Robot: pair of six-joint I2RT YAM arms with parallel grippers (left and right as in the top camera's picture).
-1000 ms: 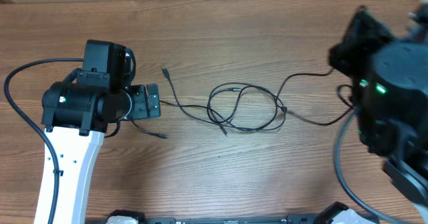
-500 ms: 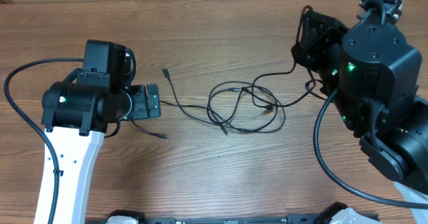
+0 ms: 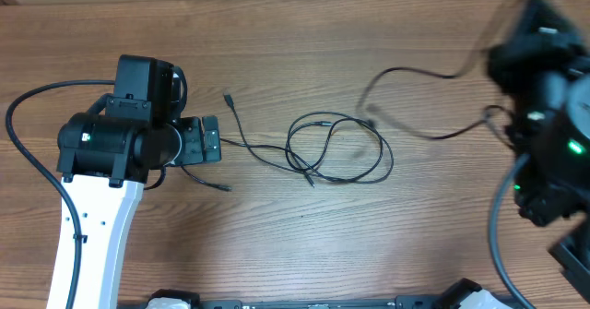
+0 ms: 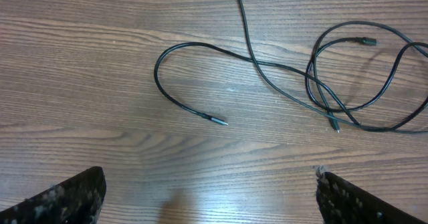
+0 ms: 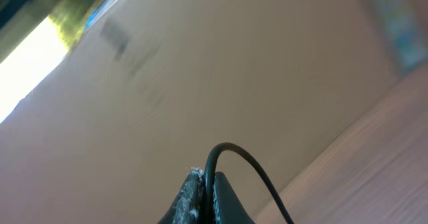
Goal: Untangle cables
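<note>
My left hand (image 4: pixel 210 200) sits well above the worktop (image 3: pixel 369 244) near its left edge. Its fingers (image 4: pixel 67 197) are spread wide apart with nothing between them. It faces the cables (image 3: pixel 336 148), which lie in a loose bunch of overlapping loops around the middle of the worktop.

From that bunch one cord runs left towards my left hand and curls back to a silver-tipped end (image 4: pixel 217 121), which lies flat on the wood well below the open fingers without touching them. Another cord leads off to a small plug end (image 3: pixel 228 97), nearer the far edge.

My right hand (image 5: pixel 204 197) is clamped together on a strand (image 5: pixel 225 146), which arcs up out of the closed fingertips and away. From overhead, the right arm is a blur at the right edge of the worktop. A thin cord sweeps from it in a long curve back towards the bunch. I cannot tell how far that cord is lifted off the wood.
</note>
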